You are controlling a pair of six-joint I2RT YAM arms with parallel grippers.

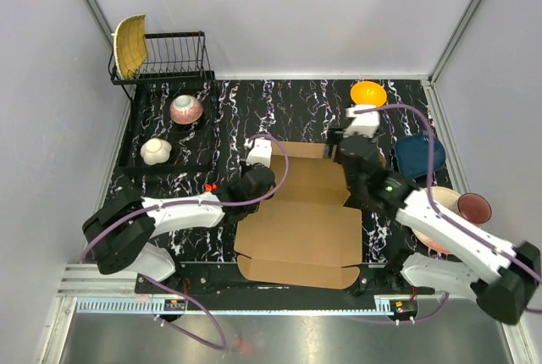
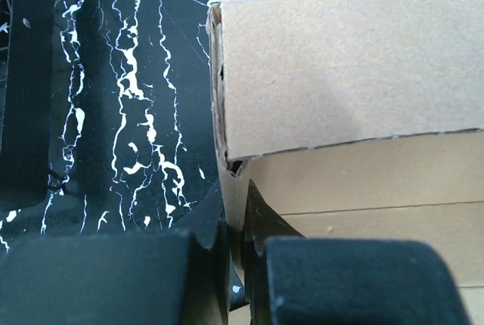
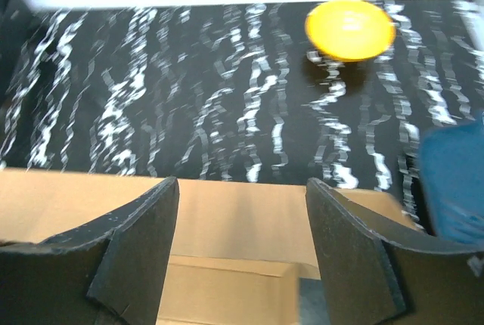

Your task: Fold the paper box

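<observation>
The paper box [image 1: 301,220] is a brown cardboard mailer lying partly unfolded in the middle of the black marbled table, its big lid panel toward the near edge. My left gripper [image 1: 254,179] is at the box's left side wall and is shut on that wall's edge [image 2: 236,196], with the raised far wall [image 2: 348,68] ahead of it. My right gripper [image 1: 345,154] is open over the box's far right corner; its fingers [image 3: 144,227] are well above the far wall [image 3: 242,219], not touching it.
An orange bowl [image 1: 368,92] sits at the far right, also in the right wrist view [image 3: 350,29]. A blue container [image 1: 419,156] and a dark red bowl [image 1: 473,206] lie right. A black tray [image 1: 135,140] with two bowls and a wire rack [image 1: 174,55] stand far left.
</observation>
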